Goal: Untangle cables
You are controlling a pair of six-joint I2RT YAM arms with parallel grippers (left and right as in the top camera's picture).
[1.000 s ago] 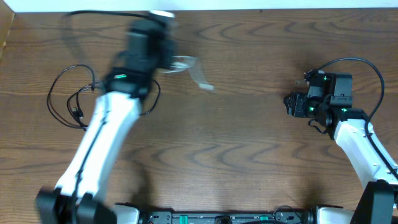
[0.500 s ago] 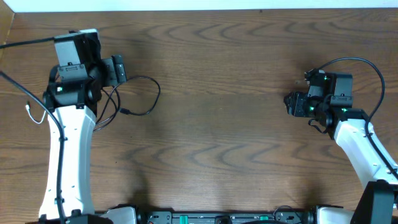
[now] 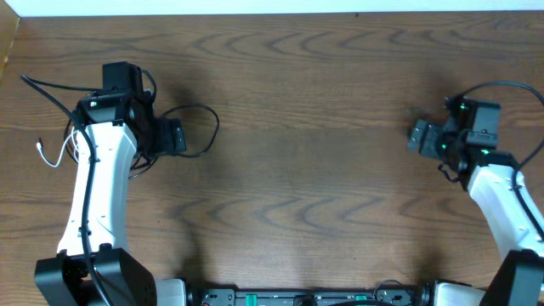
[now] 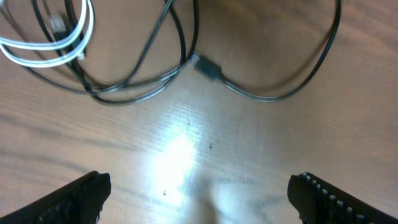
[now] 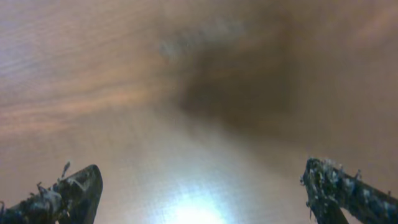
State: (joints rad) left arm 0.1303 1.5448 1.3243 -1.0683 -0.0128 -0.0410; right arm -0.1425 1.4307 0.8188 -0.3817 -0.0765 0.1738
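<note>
The black cable (image 3: 211, 127) loops on the table just right of my left gripper (image 3: 180, 136). In the left wrist view it runs across the top, its plug (image 4: 208, 67) lying ahead of the wide open left gripper (image 4: 200, 183). The white cable (image 3: 44, 154) lies left of the left arm; in the wrist view the white cable (image 4: 43, 50) is coiled at the top left, crossing black cable (image 4: 130, 84) strands there. Nothing is between the left fingers (image 4: 81, 196). My right gripper (image 3: 418, 136) hovers at the right side, and the right gripper (image 5: 202, 180) is open over bare wood.
A thick black robot wire (image 3: 51, 89) trails from the left arm toward the table's left edge. The wooden table (image 3: 306, 170) stretches between the two arms. A white strip runs along the far edge (image 3: 272, 7).
The left arm swung from the upper middle to the far left and its jaws opened; the white cable now lies left of it. The right gripper opened and shifted slightly right.
</note>
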